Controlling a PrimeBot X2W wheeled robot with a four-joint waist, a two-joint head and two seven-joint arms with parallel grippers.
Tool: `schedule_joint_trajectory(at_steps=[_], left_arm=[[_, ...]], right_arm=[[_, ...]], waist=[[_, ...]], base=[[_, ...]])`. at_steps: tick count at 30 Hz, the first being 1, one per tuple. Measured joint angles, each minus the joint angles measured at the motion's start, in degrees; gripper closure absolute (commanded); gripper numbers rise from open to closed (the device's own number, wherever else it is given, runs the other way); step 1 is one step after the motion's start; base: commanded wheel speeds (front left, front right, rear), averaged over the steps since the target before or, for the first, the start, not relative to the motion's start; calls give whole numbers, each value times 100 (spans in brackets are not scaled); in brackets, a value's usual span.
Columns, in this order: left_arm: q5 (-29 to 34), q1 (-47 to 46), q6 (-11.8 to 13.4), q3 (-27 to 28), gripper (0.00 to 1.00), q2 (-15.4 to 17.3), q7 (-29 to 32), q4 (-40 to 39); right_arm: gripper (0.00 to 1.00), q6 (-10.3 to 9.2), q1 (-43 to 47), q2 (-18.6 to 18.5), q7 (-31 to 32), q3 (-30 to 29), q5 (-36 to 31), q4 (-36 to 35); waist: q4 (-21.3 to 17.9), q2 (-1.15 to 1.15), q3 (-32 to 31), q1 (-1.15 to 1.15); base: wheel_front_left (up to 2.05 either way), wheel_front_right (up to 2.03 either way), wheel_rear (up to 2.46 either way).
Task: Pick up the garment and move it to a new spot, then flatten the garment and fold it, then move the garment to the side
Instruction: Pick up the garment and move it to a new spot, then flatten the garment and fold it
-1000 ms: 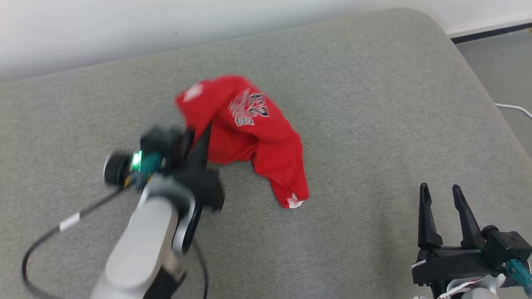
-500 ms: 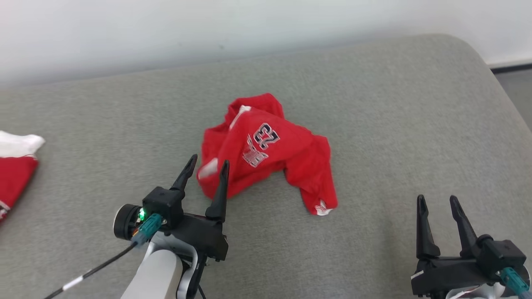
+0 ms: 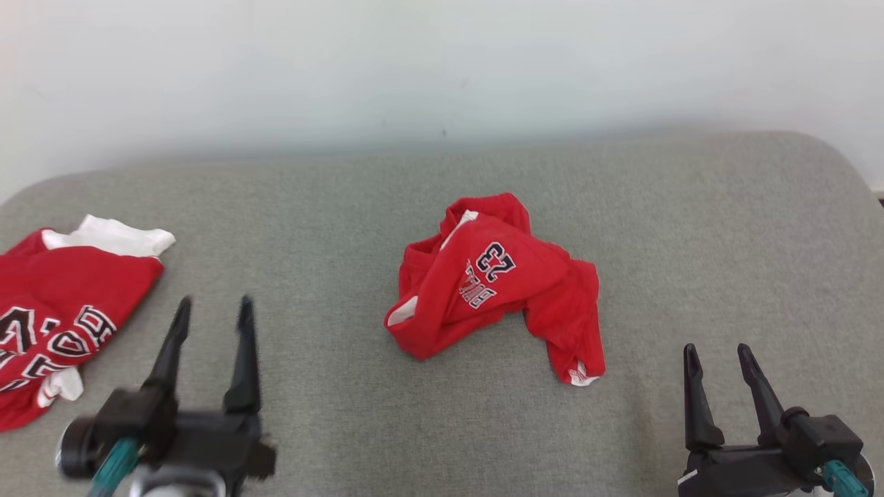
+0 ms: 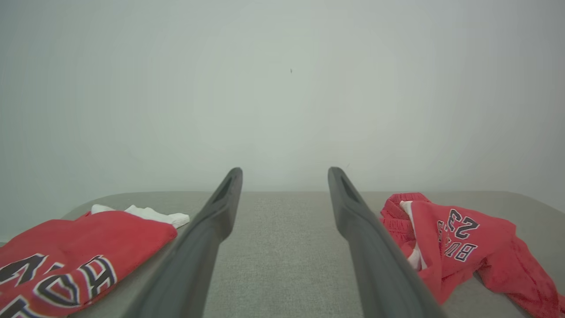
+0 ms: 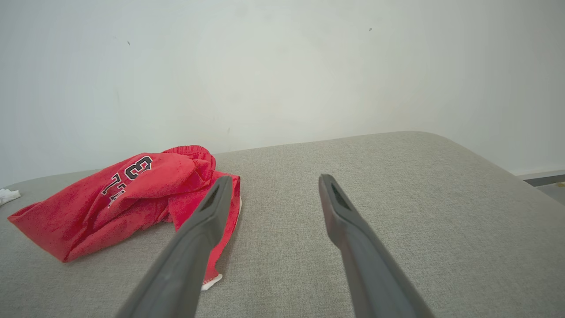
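Note:
The garment (image 3: 497, 290) is a crumpled pair of red shorts with a "23" print, lying in a heap in the middle of the grey cushioned surface (image 3: 345, 207). It also lies at the right of the left wrist view (image 4: 459, 247) and at the left of the right wrist view (image 5: 128, 194). My left gripper (image 3: 214, 307) stands open at the lower left, well to the left of the garment, with nothing between its fingers. At the lower right my right gripper (image 3: 715, 352) is open and holds nothing, a short way right of the garment's trailing leg.
A second red garment (image 3: 62, 310) with white trim and black-and-white lettering lies at the far left edge; it is at the lower left of the left wrist view (image 4: 79, 260). A pale wall (image 3: 442, 62) runs behind the surface. The surface's rounded right corner (image 3: 836, 166) is at the far back.
My left gripper let go of the garment and drew back to the left; the garment now lies loose in a heap. The head camera has tilted and shifted, bringing the second garment into view.

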Motion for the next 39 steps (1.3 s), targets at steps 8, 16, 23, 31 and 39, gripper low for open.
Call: schedule_joint_trajectory(at_steps=[8,16,23,31,39], left_arm=[[123,1122,-249,491,0,-78,0,-536],[322,1437,-522,756,0,-419,0,-492],[543,1413,-683,837,0,-594,0,-249],[692,1347,-808,987,0,-727,0,-172],[855,1330,-868,1009,0,-759,0,-118]], right_arm=[[0,0,157,-12,0,111,-26,10],[0,0,207,-46,0,208,-26,36],[0,0,218,-83,1,279,15,80],[0,0,218,-127,0,311,56,121],[0,0,214,-133,1,320,92,181]], waist=[[149,0,-296,-1],[234,0,-343,0],[225,0,-282,0],[190,0,-253,1],[215,0,-244,1]], base=[[0,0,0],[0,0,0],[0,0,0],[0,0,0],[0,0,0]])
